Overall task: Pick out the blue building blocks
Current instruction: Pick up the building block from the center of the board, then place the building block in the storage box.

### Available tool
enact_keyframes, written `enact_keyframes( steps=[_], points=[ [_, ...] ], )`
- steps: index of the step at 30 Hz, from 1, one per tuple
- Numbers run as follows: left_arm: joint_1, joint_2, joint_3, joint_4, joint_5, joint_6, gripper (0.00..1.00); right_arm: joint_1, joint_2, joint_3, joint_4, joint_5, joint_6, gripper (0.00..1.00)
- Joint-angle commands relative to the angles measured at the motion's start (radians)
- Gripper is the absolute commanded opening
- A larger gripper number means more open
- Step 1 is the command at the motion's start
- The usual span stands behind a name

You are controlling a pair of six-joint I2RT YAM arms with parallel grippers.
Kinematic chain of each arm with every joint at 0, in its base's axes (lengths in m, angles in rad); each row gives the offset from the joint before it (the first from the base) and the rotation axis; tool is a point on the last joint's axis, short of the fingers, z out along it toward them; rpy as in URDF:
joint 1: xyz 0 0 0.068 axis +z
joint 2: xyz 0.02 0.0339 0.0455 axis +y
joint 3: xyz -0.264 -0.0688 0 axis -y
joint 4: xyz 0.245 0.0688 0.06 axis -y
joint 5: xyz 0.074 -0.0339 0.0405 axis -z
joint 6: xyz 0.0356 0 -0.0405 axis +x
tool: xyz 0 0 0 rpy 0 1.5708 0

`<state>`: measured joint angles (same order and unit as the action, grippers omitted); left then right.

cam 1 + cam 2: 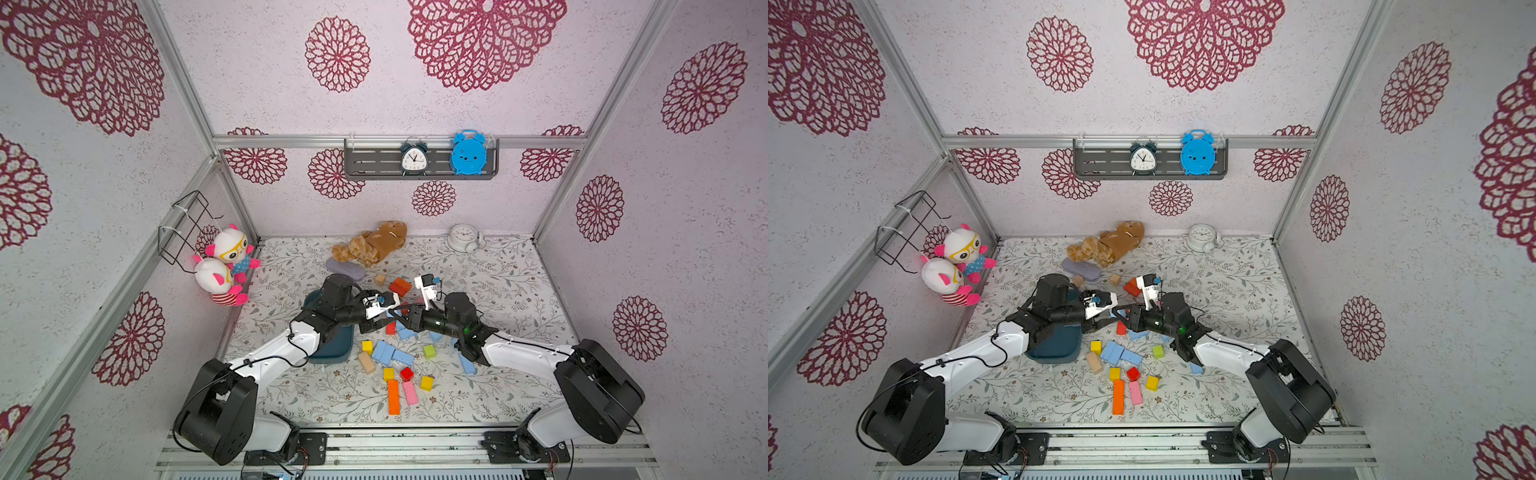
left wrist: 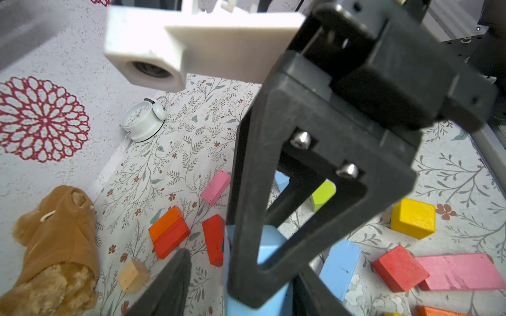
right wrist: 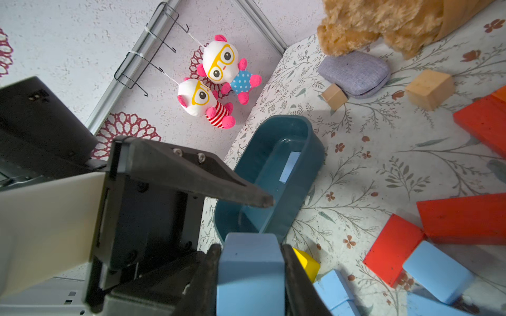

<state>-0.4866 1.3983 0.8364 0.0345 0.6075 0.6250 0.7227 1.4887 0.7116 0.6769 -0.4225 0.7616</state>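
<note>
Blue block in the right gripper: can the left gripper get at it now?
Probably yes. The left gripper stands open with a finger either side of the blue block; the right gripper pinches its other faces, and nothing sits between.

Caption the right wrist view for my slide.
Right gripper clamps a blue block near the teal tray, one pale-blue piece lying inside it.

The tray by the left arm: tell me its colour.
Dark teal; the tray shows best in the right wrist view.

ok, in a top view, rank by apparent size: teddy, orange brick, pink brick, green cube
1. brown teddy
2. orange brick
3. pink brick
4. green cube
The teddy lies farthest back yet clearly looks largest.
</note>
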Motion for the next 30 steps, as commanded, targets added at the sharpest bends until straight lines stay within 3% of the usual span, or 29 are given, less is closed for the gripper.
enact_keyframes(
  steps=[1,9,14,18,24,27,30],
  points=[
    [-0.006,-0.021,-0.001,0.027,0.018,0.002,0.56,0.017,-0.034,0.034,0.033,-0.001,0.005,0.32],
    [-0.008,-0.01,0.024,-0.016,0.015,0.016,0.39,0.027,-0.084,0.022,0.023,0.023,-0.002,0.36],
    [0.0,-0.004,0.049,-0.064,0.026,0.025,0.24,0.026,-0.141,-0.021,0.023,0.076,-0.014,0.52],
    [0.04,-0.019,0.078,-0.186,0.065,0.073,0.18,0.024,-0.224,-0.073,-0.077,0.205,-0.05,0.64],
    [0.274,-0.052,0.126,-0.538,0.071,0.306,0.18,0.042,-0.36,-0.246,-0.026,0.355,-0.04,0.65],
    [0.432,-0.049,0.135,-0.626,0.033,0.428,0.19,0.07,-0.35,-0.283,0.0,0.387,-0.046,0.65],
    [0.524,-0.02,0.153,-0.711,-0.043,0.544,0.2,0.105,-0.321,-0.297,0.052,0.403,-0.052,0.65]
  ],
)
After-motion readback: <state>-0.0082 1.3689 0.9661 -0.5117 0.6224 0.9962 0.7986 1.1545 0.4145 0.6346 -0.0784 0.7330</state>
